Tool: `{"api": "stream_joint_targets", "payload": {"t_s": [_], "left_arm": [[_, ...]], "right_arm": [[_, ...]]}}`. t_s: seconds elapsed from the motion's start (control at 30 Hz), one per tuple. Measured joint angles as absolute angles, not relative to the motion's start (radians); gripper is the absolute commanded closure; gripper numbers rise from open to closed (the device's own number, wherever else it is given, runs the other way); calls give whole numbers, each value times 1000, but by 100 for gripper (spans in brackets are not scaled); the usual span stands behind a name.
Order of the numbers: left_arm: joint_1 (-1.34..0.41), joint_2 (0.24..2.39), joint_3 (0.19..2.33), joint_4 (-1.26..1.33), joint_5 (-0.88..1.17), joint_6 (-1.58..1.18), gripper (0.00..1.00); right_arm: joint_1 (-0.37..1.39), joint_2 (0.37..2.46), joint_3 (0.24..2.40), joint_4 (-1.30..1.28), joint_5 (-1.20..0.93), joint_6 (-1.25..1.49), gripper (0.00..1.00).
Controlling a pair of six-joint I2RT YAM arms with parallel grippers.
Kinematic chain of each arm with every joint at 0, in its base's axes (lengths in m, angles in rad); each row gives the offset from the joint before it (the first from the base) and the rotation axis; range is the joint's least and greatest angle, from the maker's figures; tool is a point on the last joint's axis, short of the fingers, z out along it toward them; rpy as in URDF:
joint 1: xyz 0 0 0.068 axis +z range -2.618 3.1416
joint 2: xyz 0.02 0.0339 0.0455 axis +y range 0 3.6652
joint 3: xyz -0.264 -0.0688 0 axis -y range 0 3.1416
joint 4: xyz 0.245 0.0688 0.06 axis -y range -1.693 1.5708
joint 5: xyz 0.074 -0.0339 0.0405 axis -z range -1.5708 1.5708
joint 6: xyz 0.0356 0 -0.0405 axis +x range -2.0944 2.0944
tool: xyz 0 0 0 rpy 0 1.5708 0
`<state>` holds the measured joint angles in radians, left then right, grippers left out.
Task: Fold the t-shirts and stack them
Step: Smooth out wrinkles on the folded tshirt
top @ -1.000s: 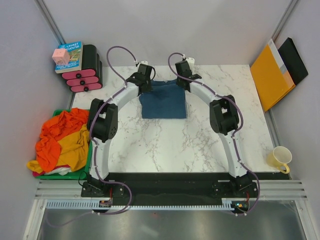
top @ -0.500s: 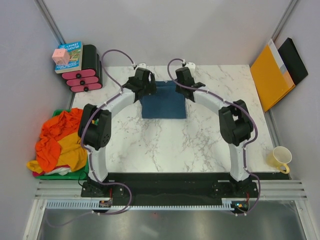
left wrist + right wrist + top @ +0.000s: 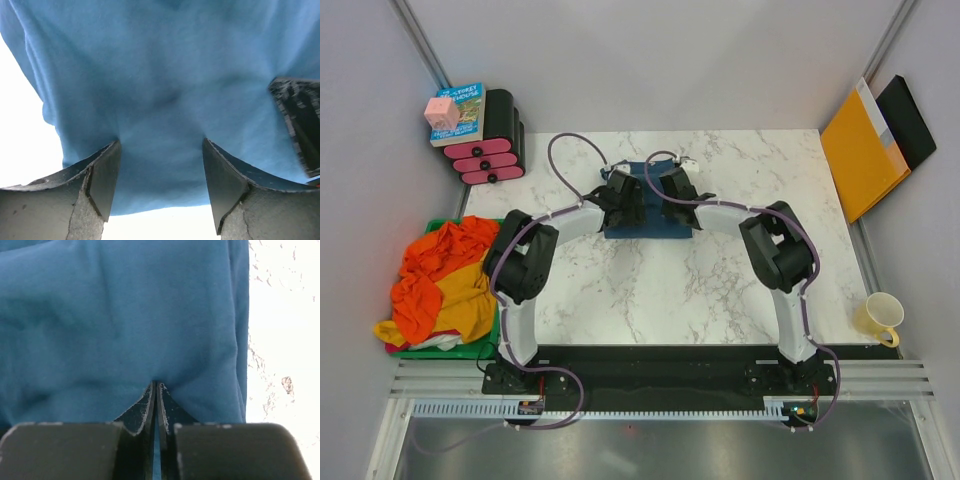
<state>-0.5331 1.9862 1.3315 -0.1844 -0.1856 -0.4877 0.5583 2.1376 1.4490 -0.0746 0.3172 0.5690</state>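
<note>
The dark teal-blue t-shirt (image 3: 650, 228) lies folded at the far middle of the table. Both grippers are on top of it. My left gripper (image 3: 620, 205) is open; in the left wrist view (image 3: 161, 170) its fingertips (image 3: 102, 182) rest apart on the blue cloth (image 3: 165, 75), with nothing pinched. My right gripper (image 3: 675, 200) is shut; in the right wrist view (image 3: 156, 390) its fingertips meet with no cloth between them. The orange t-shirt (image 3: 435, 265) and the mustard yellow t-shirt (image 3: 465, 300) lie crumpled in a heap at the left.
The heap sits on a green tray (image 3: 455, 349) off the table's left edge. A book with a pink cube (image 3: 455, 112) and a black drawer unit with pink fronts stand far left. Orange and black folders (image 3: 865, 150) lean far right. A yellow mug (image 3: 878, 318) stands near right.
Both grippers have moved from the shirt's far edge toward me and inward, and now sit over its middle. The arms' elbows have swung with them.
</note>
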Motion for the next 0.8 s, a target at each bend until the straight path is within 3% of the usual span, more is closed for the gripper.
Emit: {"api": "stream_joint_targets", "payload": {"t_s": [0.5,0.8], "left_arm": [[-631,1797,1029,-114,-229,-577,35],[-892,1539,766,-199,-303,-746,35]], "right_arm": [[682,1891,1079,-5,370,713,91],[897,1592,770,-126,436,857,87]]}}
